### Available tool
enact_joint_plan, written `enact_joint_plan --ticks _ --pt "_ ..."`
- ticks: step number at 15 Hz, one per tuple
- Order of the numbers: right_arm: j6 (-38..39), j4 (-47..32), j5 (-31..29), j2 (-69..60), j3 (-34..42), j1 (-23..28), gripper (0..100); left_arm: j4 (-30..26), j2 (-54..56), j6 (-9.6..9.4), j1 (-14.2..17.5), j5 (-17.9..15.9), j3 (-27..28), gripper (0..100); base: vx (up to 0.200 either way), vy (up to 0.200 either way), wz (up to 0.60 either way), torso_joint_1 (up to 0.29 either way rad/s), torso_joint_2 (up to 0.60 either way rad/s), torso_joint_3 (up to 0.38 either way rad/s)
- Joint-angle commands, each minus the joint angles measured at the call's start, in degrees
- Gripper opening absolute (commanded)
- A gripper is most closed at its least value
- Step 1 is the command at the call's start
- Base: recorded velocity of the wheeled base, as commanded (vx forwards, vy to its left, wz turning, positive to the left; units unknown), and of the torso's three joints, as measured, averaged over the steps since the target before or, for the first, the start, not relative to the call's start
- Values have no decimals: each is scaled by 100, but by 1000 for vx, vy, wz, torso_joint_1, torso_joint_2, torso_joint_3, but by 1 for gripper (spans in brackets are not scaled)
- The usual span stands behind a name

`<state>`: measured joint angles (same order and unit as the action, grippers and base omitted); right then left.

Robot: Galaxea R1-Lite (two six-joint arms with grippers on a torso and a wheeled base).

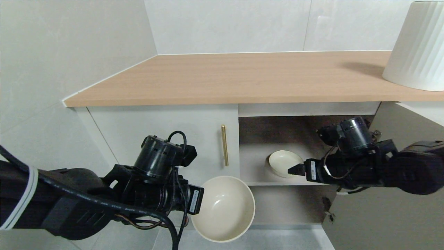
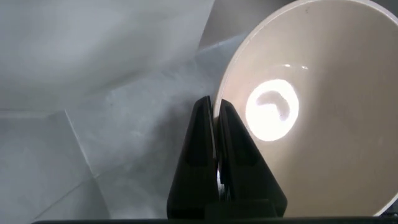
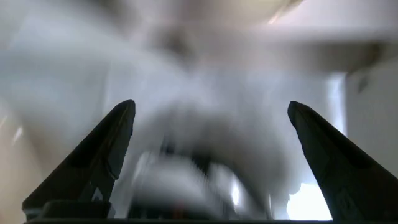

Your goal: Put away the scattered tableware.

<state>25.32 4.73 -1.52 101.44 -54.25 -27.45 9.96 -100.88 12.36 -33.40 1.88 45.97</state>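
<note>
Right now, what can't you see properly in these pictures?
- Small bowl on the cupboard shelf: head view, its right edge is behind the right end effector.
- Big bowl: left wrist view, cut off by the picture's edges; its rim is pinched in the left end effector.
- Right wrist view: everything beyond the open fingers is blurred.
- White ribbed thing on the counter: head view, cut off at the edge.

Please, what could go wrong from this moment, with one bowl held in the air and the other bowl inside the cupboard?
1. The left gripper holds the large glossy cream bowl only by its rim, jaws shut, above the floor; it might slip and break.
2. The right gripper, jaws open, is close to the small cream bowl on the grey cupboard shelf; a careless move could knock it.
</note>
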Motion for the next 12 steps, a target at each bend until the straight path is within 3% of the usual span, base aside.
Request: enact_joint_plan --ticks 1,5,6,12 --pt "-115 -921 346 -1407 134 -726 100 15 -143 -6 -184 67 79 0 0 0 0 0 0 0" --pt "-133 -1106 328 -1513 283 -1394 100 15 24 -6 -290 67 70 0 0 0 0 0 0 0" --pt "-220 -1115 302 -1355 301 -1588 100 15 77 -6 -448 67 70 0 0 0 0 0 0 0" --pt "-185 -1027 64 -458 222 -1816 100 41 156 -14 -764 155 70 0 0 0 0 0 0 0"
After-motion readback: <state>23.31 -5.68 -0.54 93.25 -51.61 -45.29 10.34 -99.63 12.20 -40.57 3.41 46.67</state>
